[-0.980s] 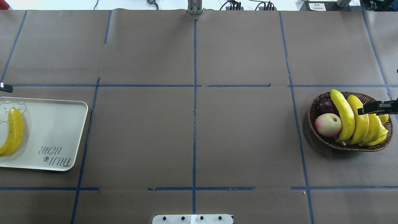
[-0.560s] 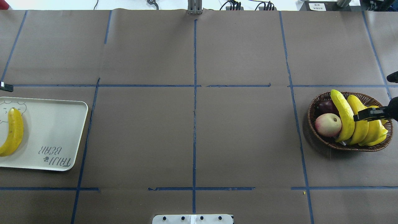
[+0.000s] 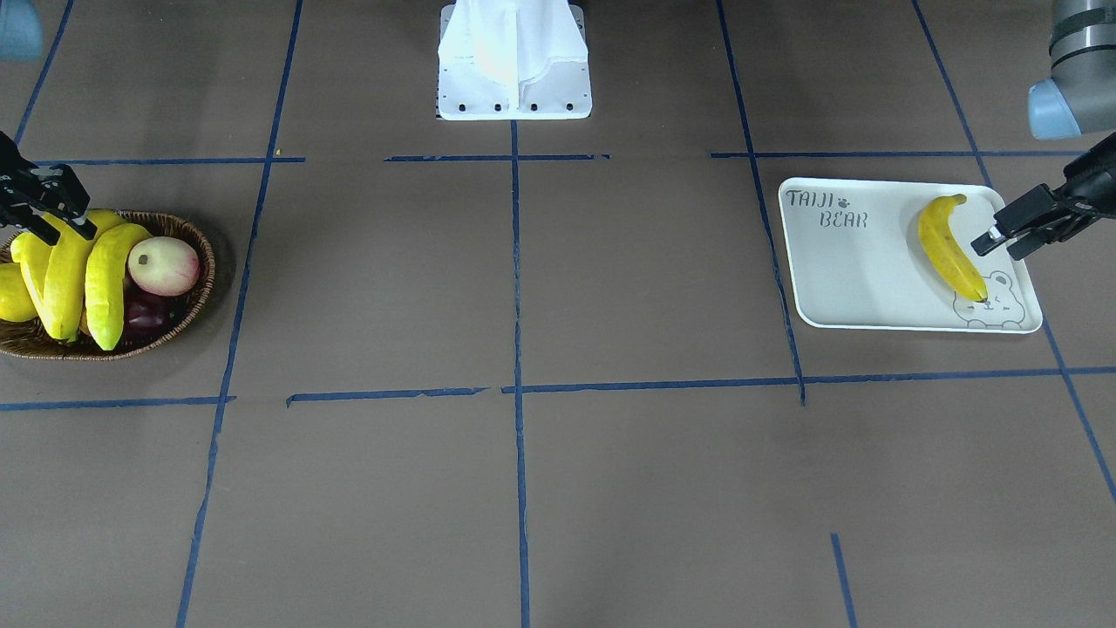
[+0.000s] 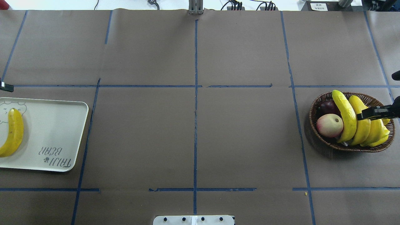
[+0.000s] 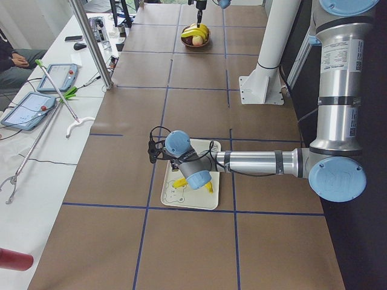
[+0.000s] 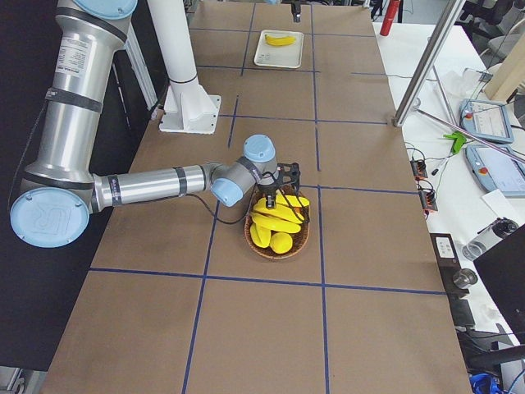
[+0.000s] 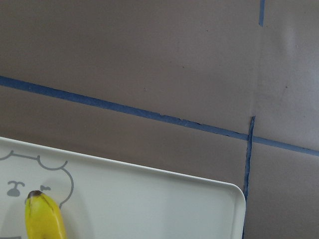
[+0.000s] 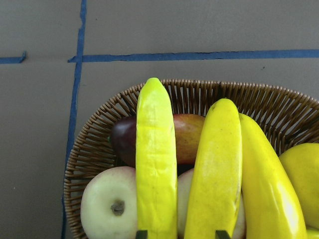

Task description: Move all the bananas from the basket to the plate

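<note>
Brown taped table (image 4: 243, 140), bananas (image 4: 362, 128) in basket (image 4: 323, 141) parallel, long axes front-to-back

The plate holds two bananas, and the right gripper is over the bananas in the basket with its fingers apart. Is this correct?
Not fully. The plate holds only one banana, as the overhead exterior view shows. The rest is right: the right gripper is over the bananas in the basket, above the basket, with its fingers apart.
</note>
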Tool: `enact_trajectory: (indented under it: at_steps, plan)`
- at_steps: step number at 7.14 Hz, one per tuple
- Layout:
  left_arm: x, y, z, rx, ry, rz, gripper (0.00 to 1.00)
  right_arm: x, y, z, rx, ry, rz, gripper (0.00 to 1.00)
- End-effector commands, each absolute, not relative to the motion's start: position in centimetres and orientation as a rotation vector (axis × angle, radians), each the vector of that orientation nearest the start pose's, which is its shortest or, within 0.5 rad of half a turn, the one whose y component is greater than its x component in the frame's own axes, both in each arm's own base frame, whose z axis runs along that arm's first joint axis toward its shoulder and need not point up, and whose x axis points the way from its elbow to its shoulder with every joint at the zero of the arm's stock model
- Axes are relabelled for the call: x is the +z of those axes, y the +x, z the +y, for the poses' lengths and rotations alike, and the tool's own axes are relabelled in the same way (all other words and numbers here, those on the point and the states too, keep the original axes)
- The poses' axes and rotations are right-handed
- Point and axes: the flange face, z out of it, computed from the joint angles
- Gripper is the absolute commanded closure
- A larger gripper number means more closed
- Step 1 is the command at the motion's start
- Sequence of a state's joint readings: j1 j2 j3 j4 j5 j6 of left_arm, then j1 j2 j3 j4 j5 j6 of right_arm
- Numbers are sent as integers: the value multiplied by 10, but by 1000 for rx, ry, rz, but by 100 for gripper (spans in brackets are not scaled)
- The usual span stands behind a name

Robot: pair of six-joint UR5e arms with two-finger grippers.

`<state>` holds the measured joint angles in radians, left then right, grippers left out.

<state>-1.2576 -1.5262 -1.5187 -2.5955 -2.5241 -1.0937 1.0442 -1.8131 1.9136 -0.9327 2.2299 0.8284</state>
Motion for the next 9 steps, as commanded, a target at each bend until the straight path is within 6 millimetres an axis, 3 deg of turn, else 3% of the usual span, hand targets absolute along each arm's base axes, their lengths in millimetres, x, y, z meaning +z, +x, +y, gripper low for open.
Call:
enact_trajectory:
  at_steps: [1, 3, 5, 9]
  plan:
    - [582, 98, -470, -242, 77, 1215, 1, 530, -133, -396, 45, 151, -948, 45]
    - [577, 98, -471, -263, 68, 1220, 1, 547, -137, -393, 37, 140, -915, 45]
    - [576, 98, -471, -263, 67, 1223, 1, 546, -150, -391, 11, 137, -909, 45]
    - [576, 98, -471, -266, 67, 1222, 1, 552, -158, -387, -1, 131, -890, 45]
